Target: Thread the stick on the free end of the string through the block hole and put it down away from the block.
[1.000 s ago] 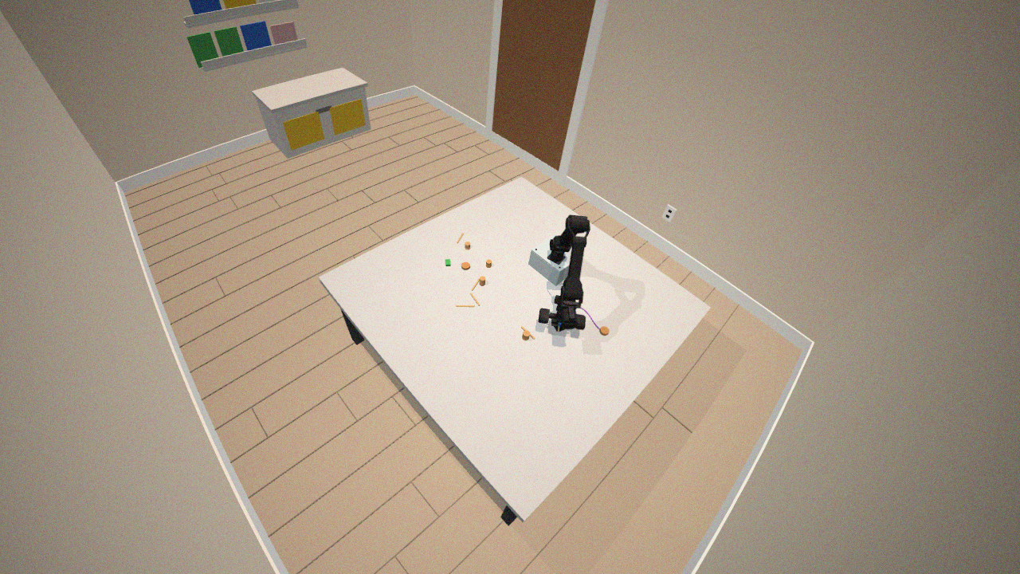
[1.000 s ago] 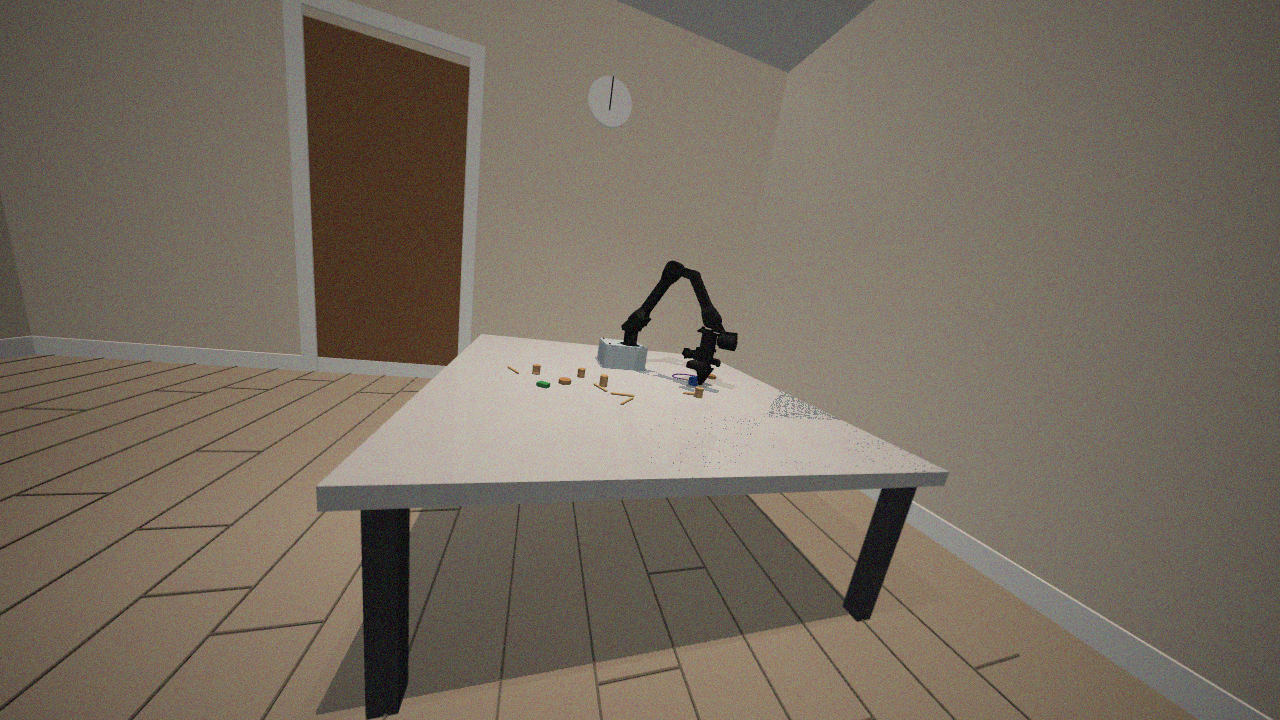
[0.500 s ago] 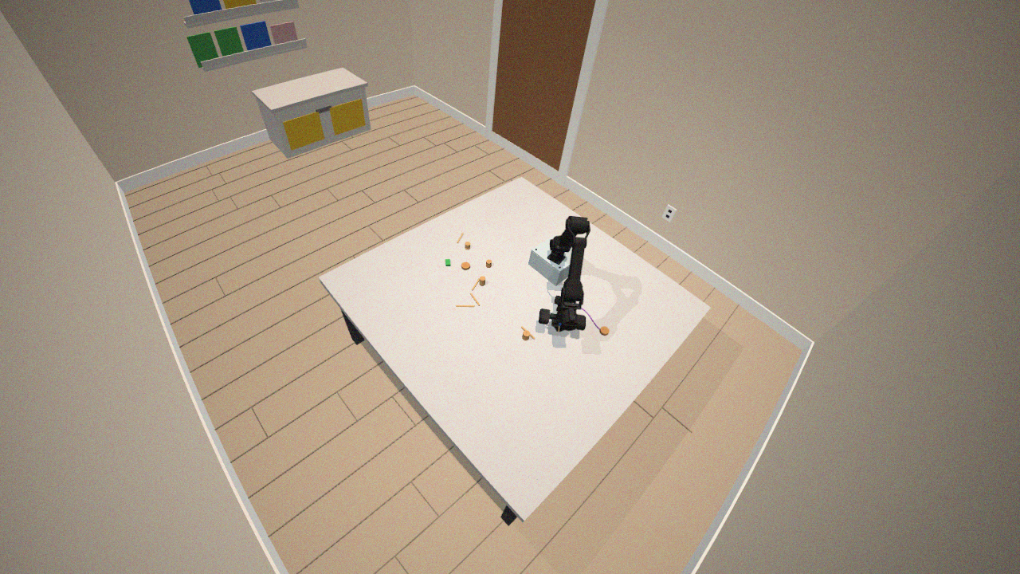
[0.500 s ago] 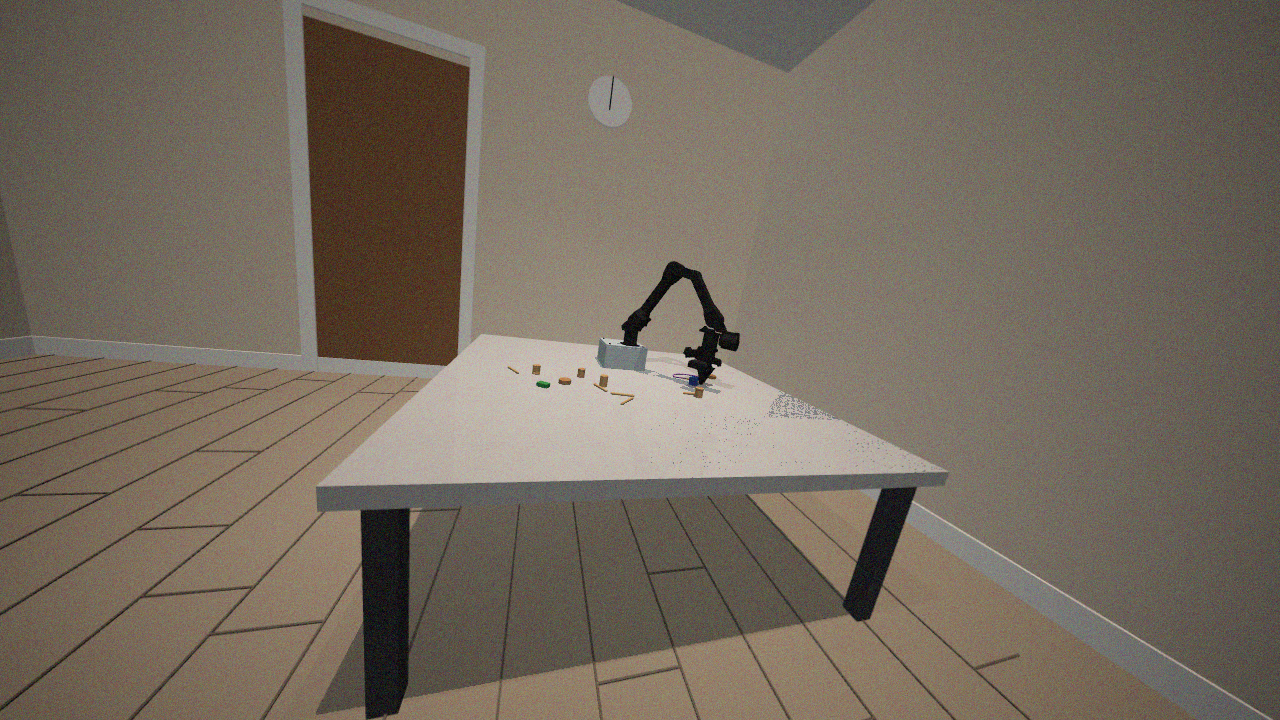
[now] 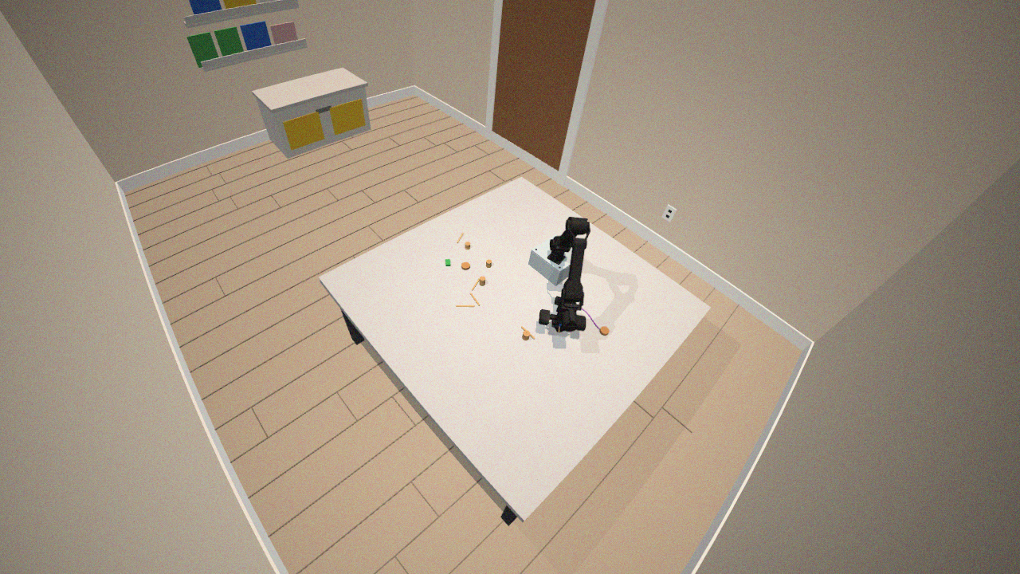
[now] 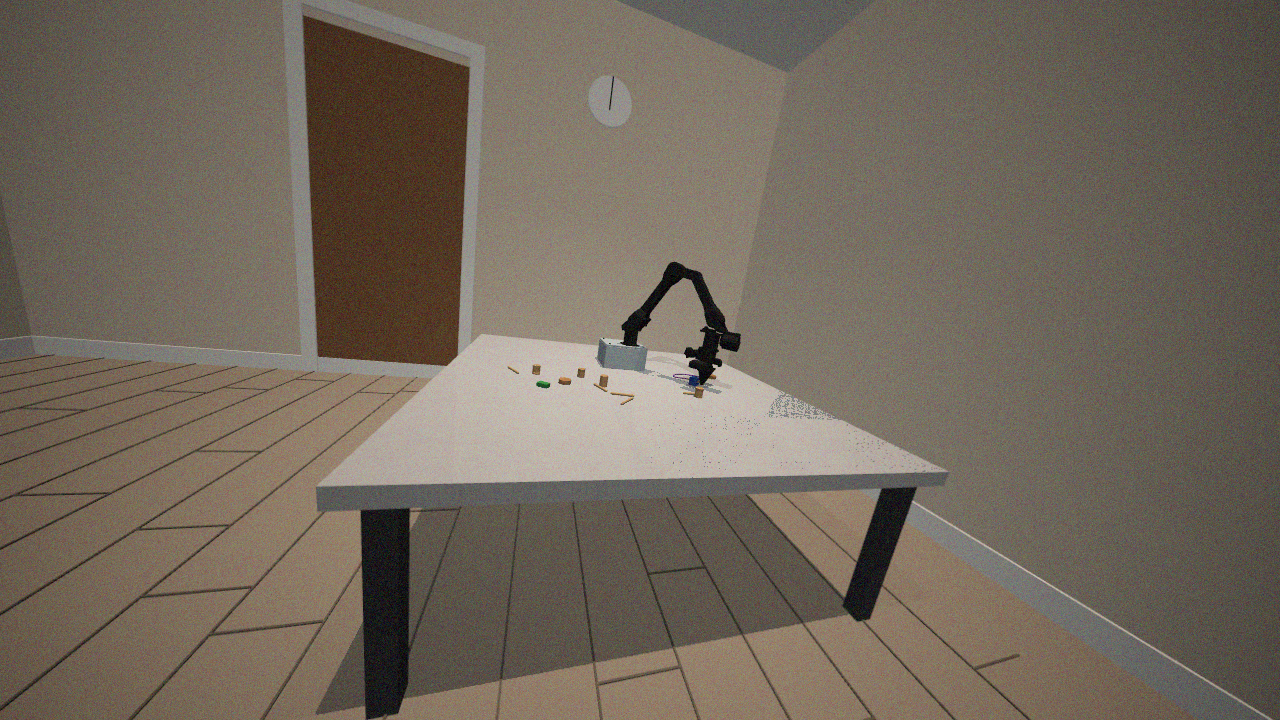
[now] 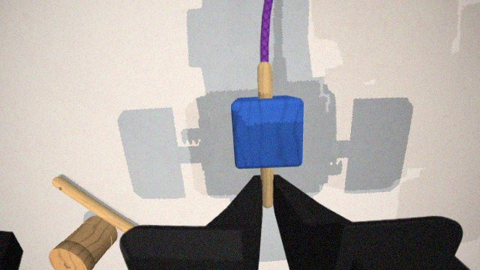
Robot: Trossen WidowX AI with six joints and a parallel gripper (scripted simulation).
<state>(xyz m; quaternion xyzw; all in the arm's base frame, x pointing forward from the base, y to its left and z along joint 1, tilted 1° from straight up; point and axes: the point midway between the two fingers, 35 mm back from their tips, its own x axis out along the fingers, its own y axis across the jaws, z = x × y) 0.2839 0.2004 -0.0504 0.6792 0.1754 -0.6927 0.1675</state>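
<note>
The blue block stands on the table. The wooden stick runs through its hole: its string end shows at the block's upper side in the wrist view, its other end at the lower side. The purple string leads from the upper end of the stick, and reaches the round button. My gripper is shut on the stick's lower end, close beside the block. In the top view the arm mostly hides block and stick.
A loose stick and a wooden cylinder lie left of the gripper in the wrist view. Several more sticks and cylinders, an orange disc and a green piece are farther off on the table.
</note>
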